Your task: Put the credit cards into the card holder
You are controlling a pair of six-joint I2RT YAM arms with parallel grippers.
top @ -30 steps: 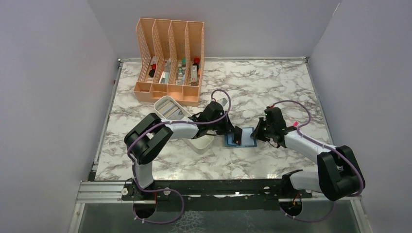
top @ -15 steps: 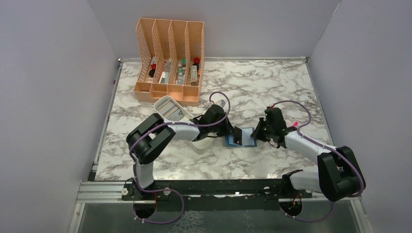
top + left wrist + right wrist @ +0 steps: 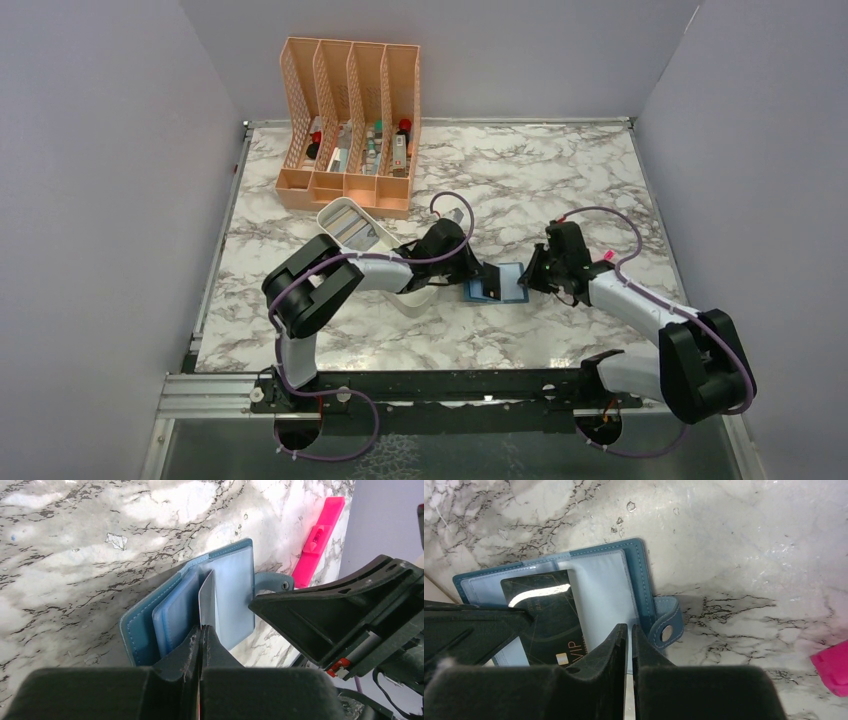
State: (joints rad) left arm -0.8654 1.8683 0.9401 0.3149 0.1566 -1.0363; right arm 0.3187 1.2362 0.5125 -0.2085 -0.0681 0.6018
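Note:
The teal card holder (image 3: 505, 284) lies open on the marble between the two grippers. My left gripper (image 3: 201, 628) is shut on a credit card (image 3: 206, 600), seen edge-on and pale, its far end among the holder's (image 3: 165, 617) clear sleeves. In the right wrist view the same card (image 3: 546, 615) shows a black face marked VIP, lying over the holder's (image 3: 604, 585) inner side. My right gripper (image 3: 629, 627) is shut on the near edge of the holder's clear sleeve, beside the snap strap (image 3: 666, 625). More cards (image 3: 350, 225) lie in the white tray.
The white oblong tray (image 3: 333, 213) lies under the left arm. The peach mesh organizer (image 3: 350, 120) with small bottles stands at the back left. A pink clip (image 3: 606, 257) lies on the marble by the right arm, also seen in the left wrist view (image 3: 320, 535).
My left wrist has turned slightly with the card. The right arm and the holder have hardly moved.

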